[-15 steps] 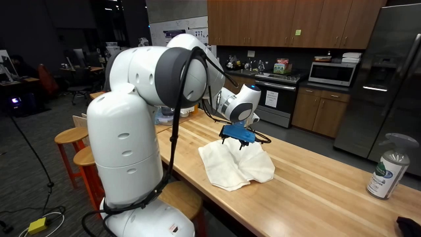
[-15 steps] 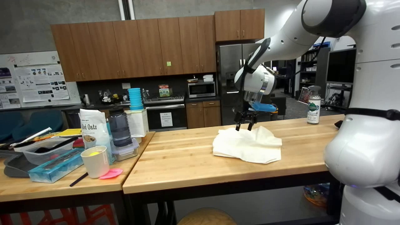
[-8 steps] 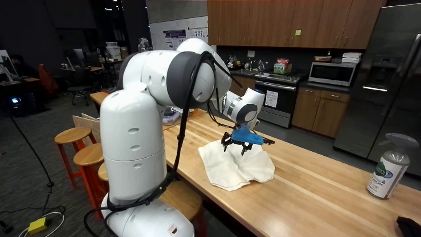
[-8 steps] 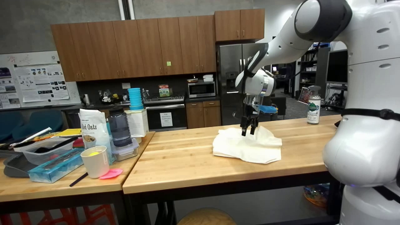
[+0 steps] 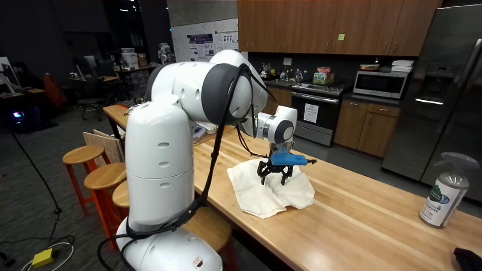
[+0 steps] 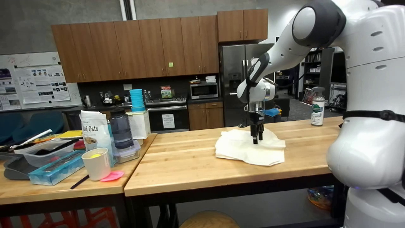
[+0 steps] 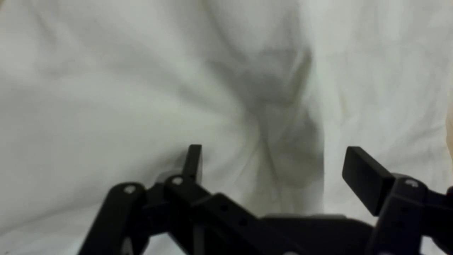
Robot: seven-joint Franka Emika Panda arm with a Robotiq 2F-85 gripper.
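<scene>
A cream-white cloth (image 5: 260, 201) lies rumpled on the wooden table (image 5: 357, 218), loosely folded in layers. In both exterior views my gripper (image 5: 273, 183) points straight down over the middle of this cloth (image 6: 242, 152). Its jaws stand wide apart with nothing between them. Cloth (image 7: 106, 117) fills nearly the whole wrist view. A shadowed crease and a straight folded edge run between the two black fingers (image 7: 368, 179) there. The fingertips are very close to the fabric; whether they touch it I cannot tell.
A spray bottle (image 5: 444, 199) stands farther along the table, with a dark item (image 5: 469, 259) near it. On the adjoining table are a mug (image 6: 96, 164), an oats bag (image 6: 96, 129), a dark water bottle (image 6: 121, 129) and a tissue box (image 6: 57, 167). Stools (image 5: 104, 178) stand alongside.
My gripper has come down toward the cloth and swung from a tilted pose to an upright one. Its jaws have stayed open, and the cloth lies as before.
</scene>
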